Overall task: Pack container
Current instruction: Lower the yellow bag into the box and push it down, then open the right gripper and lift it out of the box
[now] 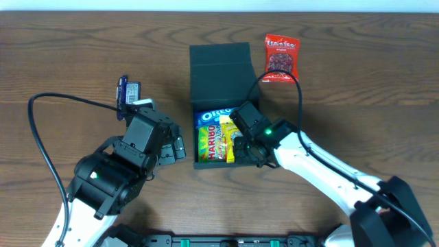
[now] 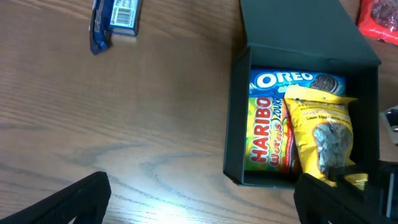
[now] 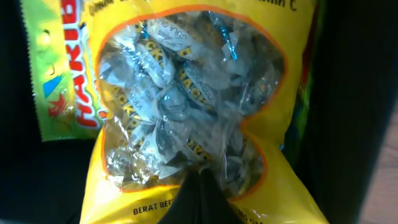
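Container (image 1: pixel 221 67) holds Oreo pack (image 2: pixel 292 79), Haribo bag (image 2: pixel 264 134) and yellow candy bag (image 2: pixel 320 124), its lower end clamped in right pincer (image 3: pixel 199 193); left pincer (image 1: pixel 177 147) spread wide, empty.

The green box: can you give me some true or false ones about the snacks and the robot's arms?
1. The container has its lid shut. False: the lid is open.
2. An Oreo packet lies inside it. True.
3. The red packet is inside too. False: it lies on the table, outside the container.
4. The right gripper has its jaws pinching the yellow packet. True.
5. The left gripper holds the blue packet. False: its jaws are open and empty, and that packet lies on the table.
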Robot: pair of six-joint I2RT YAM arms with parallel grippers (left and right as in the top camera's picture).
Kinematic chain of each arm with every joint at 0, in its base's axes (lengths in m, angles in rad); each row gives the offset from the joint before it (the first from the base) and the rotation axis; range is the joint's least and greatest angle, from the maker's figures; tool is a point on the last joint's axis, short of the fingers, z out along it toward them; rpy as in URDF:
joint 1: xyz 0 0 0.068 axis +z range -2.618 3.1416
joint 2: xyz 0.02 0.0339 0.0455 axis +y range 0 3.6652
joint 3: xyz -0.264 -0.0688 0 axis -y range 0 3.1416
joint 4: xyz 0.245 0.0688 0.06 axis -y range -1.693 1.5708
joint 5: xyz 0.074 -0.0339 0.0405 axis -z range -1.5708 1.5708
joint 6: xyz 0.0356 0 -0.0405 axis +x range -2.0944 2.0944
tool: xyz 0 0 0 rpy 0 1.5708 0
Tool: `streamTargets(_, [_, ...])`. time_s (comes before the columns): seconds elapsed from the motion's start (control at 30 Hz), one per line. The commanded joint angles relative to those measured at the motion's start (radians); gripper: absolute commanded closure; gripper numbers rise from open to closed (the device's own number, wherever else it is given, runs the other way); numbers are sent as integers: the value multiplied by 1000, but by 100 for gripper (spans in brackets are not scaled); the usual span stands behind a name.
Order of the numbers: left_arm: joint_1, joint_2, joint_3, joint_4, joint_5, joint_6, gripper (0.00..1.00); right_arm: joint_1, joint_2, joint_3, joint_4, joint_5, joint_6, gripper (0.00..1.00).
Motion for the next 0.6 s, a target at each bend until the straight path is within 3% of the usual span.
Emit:
streamTargets(0.0, [0,1,20,-3,0,-11,5,6,18,-5,-8,14,-13,99])
streamTargets(0.57, [0,1,20,-3,0,-11,5,-31,21,-5,68,71,-31,99])
